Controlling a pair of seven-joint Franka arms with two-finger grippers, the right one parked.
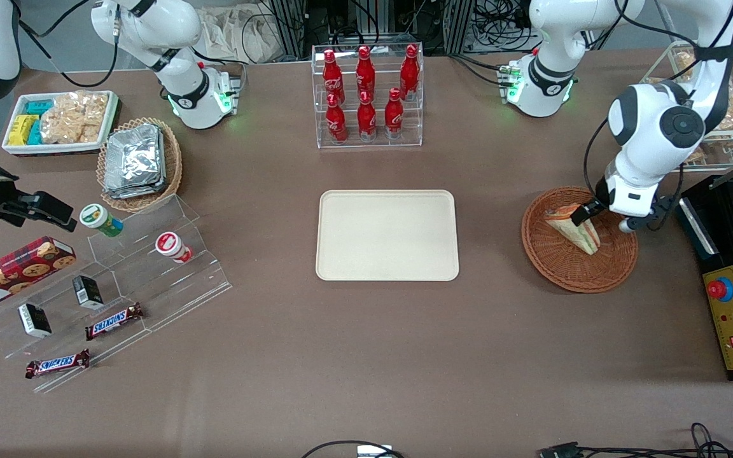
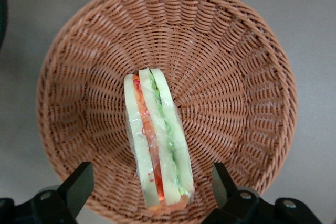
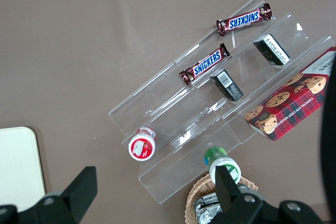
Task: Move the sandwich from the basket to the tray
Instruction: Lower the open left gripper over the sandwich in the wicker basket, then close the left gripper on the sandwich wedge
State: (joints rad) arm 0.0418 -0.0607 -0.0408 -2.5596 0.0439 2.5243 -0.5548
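Observation:
The sandwich [image 1: 574, 229] lies in the reddish-brown wicker basket [image 1: 570, 280] toward the working arm's end of the table, a pale wedge with its orange, red and green cut edge facing up. My left gripper [image 1: 602, 219] hangs low over the basket, open. In the left wrist view its black fingers [image 2: 79, 182] are still above the basket, not yet down around the sandwich [image 2: 157, 145]. The cream tray [image 1: 387, 235] sits bare at the table's middle, beside the basket.
A clear rack of red bottles [image 1: 366, 95] stands farther from the camera than the tray. A black control box with a red stop button [image 1: 732, 318] lies beside the basket. An acrylic stand with snacks [image 1: 125, 286] and a foil-packet basket [image 1: 139, 162] sit toward the parked arm's end.

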